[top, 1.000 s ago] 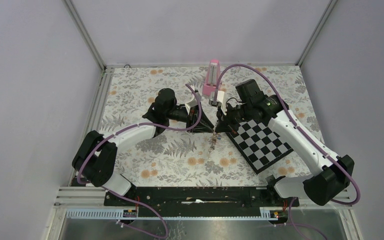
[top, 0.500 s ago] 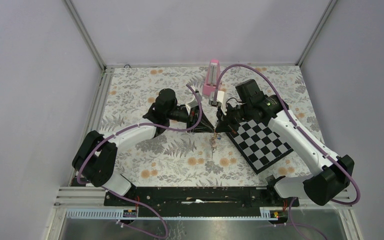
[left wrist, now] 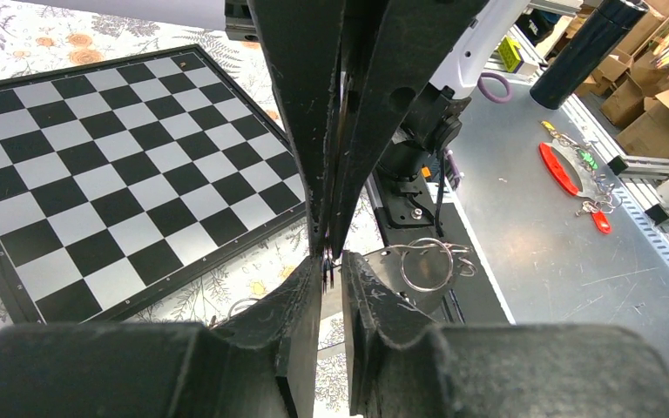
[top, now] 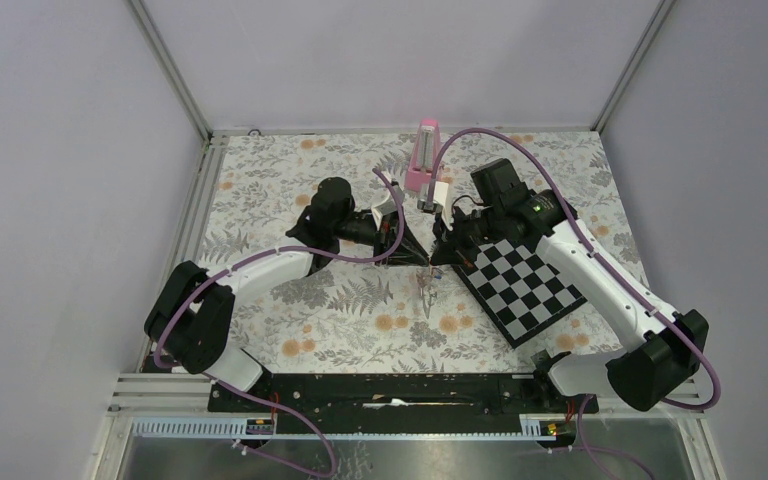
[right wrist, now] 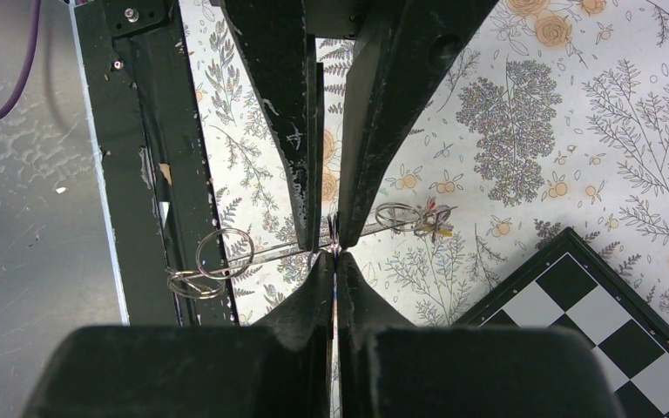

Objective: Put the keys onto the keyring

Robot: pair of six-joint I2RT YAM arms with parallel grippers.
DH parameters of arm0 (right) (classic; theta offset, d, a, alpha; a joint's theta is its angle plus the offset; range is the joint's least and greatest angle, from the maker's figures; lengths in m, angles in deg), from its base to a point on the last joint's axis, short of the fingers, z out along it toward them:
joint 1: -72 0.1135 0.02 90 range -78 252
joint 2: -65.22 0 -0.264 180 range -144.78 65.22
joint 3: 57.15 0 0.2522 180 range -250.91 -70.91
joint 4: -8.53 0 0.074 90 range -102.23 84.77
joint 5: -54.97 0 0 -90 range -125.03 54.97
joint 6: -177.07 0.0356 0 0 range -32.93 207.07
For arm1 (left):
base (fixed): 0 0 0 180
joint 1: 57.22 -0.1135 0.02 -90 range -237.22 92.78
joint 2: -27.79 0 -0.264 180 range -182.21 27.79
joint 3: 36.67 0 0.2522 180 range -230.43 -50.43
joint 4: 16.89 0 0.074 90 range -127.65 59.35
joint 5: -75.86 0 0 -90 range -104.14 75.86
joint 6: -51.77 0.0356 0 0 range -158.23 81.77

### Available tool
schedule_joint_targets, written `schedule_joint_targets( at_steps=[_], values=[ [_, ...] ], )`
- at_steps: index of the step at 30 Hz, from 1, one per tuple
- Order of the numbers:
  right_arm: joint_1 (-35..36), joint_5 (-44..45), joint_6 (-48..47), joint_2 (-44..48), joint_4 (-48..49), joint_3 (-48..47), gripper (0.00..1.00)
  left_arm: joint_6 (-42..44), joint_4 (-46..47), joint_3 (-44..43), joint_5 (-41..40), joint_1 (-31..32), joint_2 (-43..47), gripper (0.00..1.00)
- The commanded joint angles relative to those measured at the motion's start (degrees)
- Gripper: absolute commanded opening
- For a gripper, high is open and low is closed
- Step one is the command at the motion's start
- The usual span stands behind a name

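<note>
Dangling below the meeting tool tips, the keyring (top: 428,295) has swung slightly toward the chessboard (top: 525,285) since a second ago; overhead I see it over the flowered bench (top: 290,190). Left wrist: the left tool (left wrist: 331,272) shows a narrow gap, and I cannot tell whether it grips. Right wrist: the right tool (right wrist: 335,266) is clenched on the keyring's wire, with rings on either side.

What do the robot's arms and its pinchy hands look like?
The left arm and right arm match. Each is made of smooth white tubes joined by chunky black joints, with a long purple cable looping along it. The left gripper and right gripper are matte black and shaped like long pointy beaks, a bit scuffed near the tips.
</note>
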Motion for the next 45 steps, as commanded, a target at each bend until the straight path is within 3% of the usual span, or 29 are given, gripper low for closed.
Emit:
schedule_joint_targets(
  at_steps=[1,6,12,20,26,33,38,45],
  values=[
    [0.8,-0.6,-0.3,0.1,1.5,-0.4,0.00,-0.5,3.7,-1.2,1.9,0.4,0.1,0.18],
    [0.8,-0.6,-0.2,0.2,1.7,-0.1,0.00,-0.7,4.0,-0.9,2.1,0.5,0.1,0.00],
    [0.7,0.6,0.5,1.6,3.2,0.9,0.02,-2.1,6.6,0.3,2.2,0.3,1.0,0.00],
    [-0.8,-0.3,1.5,4.7,5.1,3.3,0.28,-8.8,15.9,1.4,4.5,-0.5,1.5,0.00],
    [-2.2,-3.5,1.6,7.0,6.4,6.1,0.34,-17.9,29.4,3.7,6.4,-0.6,0.1,0.00],
    [-2.4,-7.4,1.0,8.3,7.5,7.4,0.30,-27.7,42.4,4.4,7.1,-0.6,-2.5,0.00],
    [-2.4,-10.1,0.9,7.9,7.3,7.1,0.26,-27.5,42.0,4.3,6.5,-0.6,-2.9,0.00],
    [-2.4,-12.4,0.6,7.8,7.6,7.6,0.09,-25.7,39.9,4.1,5.4,-0.6,-2.8,0.00]
  ],
)
